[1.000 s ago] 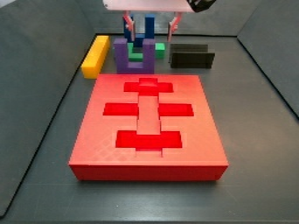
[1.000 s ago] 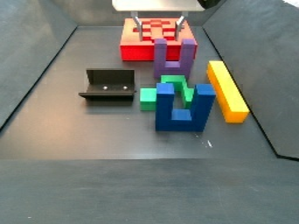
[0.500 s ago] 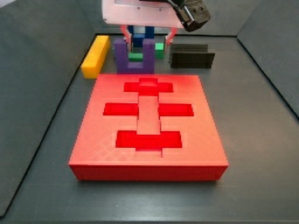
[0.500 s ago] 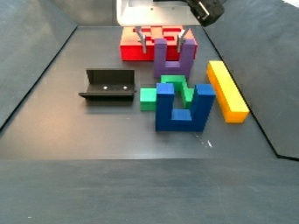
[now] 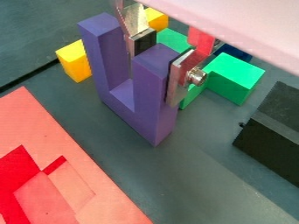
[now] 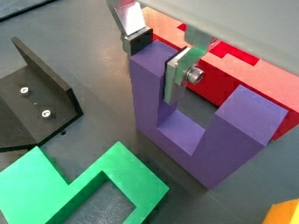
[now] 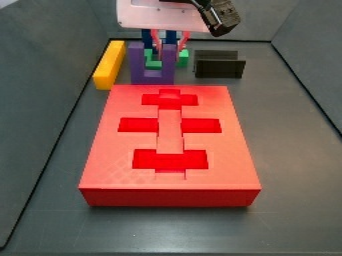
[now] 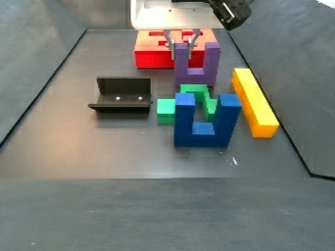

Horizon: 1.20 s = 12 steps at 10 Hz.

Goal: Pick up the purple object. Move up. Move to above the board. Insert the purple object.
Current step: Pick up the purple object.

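Straddling one prong of the purple block point(image 5: 131, 83), the pincer point(image 6: 162, 54) is sitting low behind the board's point(image 7: 171, 140) far edge, its silver plates flanking the prong but seemingly not yet pressing it. The picking-up step is under way; next, I judge, closing firmly and lifting straight up, clear of the green block point(image 6: 82, 185) nearby.

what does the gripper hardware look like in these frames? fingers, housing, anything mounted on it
The gripper, down at the purple object, has two flat silver plate fingers with dark pads; one carries a round silver fastener. A red part shows by a finger in the first wrist view. Side views show a white boxy housing with a dark camera-like unit beside it.
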Motion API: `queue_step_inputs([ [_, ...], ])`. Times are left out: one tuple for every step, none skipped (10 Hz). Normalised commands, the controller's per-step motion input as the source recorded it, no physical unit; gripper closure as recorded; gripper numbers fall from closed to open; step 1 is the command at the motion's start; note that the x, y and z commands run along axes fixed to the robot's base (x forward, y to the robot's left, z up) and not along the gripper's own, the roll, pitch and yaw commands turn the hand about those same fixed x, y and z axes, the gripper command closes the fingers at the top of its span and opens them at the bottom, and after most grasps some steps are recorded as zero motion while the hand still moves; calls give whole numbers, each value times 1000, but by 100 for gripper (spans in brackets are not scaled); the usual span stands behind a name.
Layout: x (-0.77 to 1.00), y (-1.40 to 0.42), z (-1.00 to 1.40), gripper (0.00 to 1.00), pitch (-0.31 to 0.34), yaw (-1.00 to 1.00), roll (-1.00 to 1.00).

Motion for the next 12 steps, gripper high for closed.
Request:
queue_step_inputs([
  [0, 0, 0, 100, 0, 0, 0],
  [0, 0, 0, 100, 0, 0, 0],
  [0, 0, 0, 100, 0, 0, 0],
  [0, 0, 0, 100, 0, 0, 0],
  [0, 0, 0, 100, 0, 0, 0],
  [0, 0, 0, 100, 0, 0, 0],
  [0, 0, 0, 100, 0, 0, 0],
  [0, 0, 0, 100, 0, 0, 0],
  [0, 0, 0, 100, 0, 0, 0],
  [0, 0, 0, 100, 0, 0, 0],
  [0, 0, 0, 100, 0, 0, 0],
  [0, 0, 0, 100, 0, 0, 0],
])
